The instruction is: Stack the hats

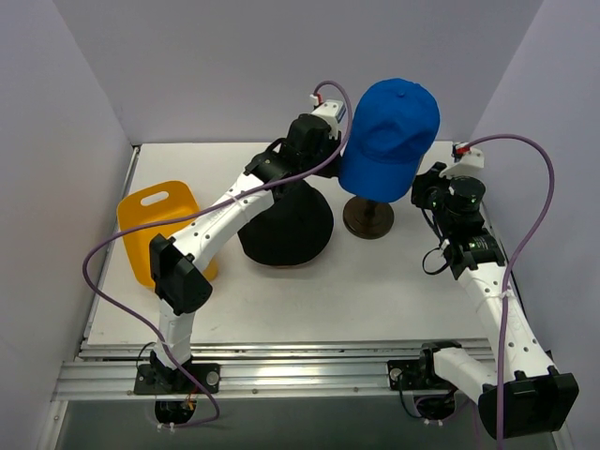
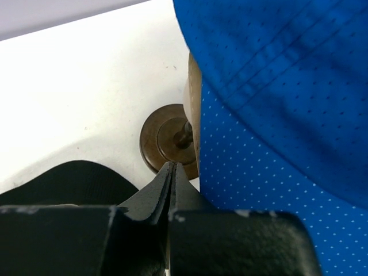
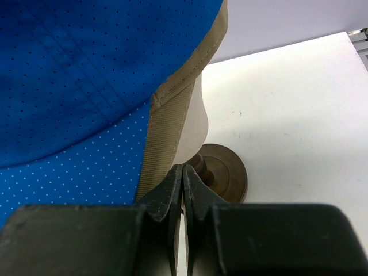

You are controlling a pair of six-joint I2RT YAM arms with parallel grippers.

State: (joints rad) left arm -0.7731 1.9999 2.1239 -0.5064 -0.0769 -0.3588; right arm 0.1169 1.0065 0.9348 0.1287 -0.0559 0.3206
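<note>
The blue cap [image 1: 389, 131] is a matt cloth pricked all over with tiny holes, the tan band inside it a plain woven fabric, and the black hat [image 1: 291, 230] a soft, dull cloth. The stand base [image 3: 227, 169] looks like dark wood with a slight sheen. The yellow tray [image 1: 159, 230] is smooth plastic on a white matt table [image 1: 375, 291].

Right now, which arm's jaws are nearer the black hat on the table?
Left. The left arm reaches over the black hat, its shut jaws just beyond the hat beside the blue cap. The right arm holds its jaws across the wooden stand, on the cap's other side.
</note>
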